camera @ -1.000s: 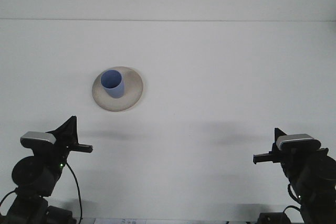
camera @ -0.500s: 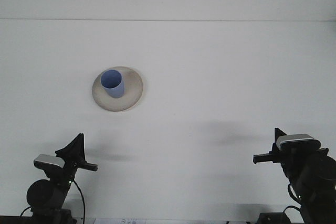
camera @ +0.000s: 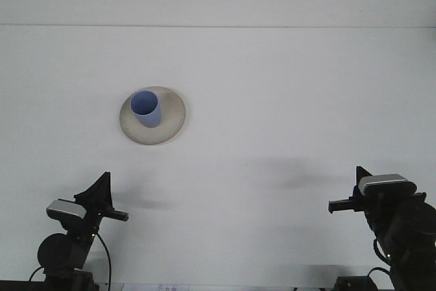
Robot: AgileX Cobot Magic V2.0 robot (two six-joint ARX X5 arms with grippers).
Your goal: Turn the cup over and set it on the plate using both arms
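Left arm: low at the near edge of the table [camera: 286, 86], well back from the plate [camera: 173, 122] and slightly left of it; only its upper joints and wrist camera housing show, dark body with a grey cap.
Left gripper [camera: 112, 210]: points forward and slightly right, away from the near edge, one black triangular finger standing up, a thin bar running out sideways. Holds nothing, touches nothing. Finger gap: cannot tell from this angle.
Right arm: low at the near edge too, far right of the plate and well nearer the camera; bulky dark joints, grey-capped housing on top.
Right gripper [camera: 338, 204]: points left toward the middle of the table, short black bar and a small raised tip. Empty, clear of everything. Finger gap: cannot tell.
Cup [camera: 146, 109]: blue, standing mouth-up on the plate, set a little left of the plate's centre, leaning slightly in this view. Free of both grippers.
Plate: round, beige, flat on the table; sits left of the table's midline, well apart from both arms.
Table: plain white; far edge runs as a straight line well beyond the plate.
Open room: wide bare surface between plate and both grippers, and right of the plate out to the frame edge.
Shadows: faint grey patches on the table ahead of each arm.
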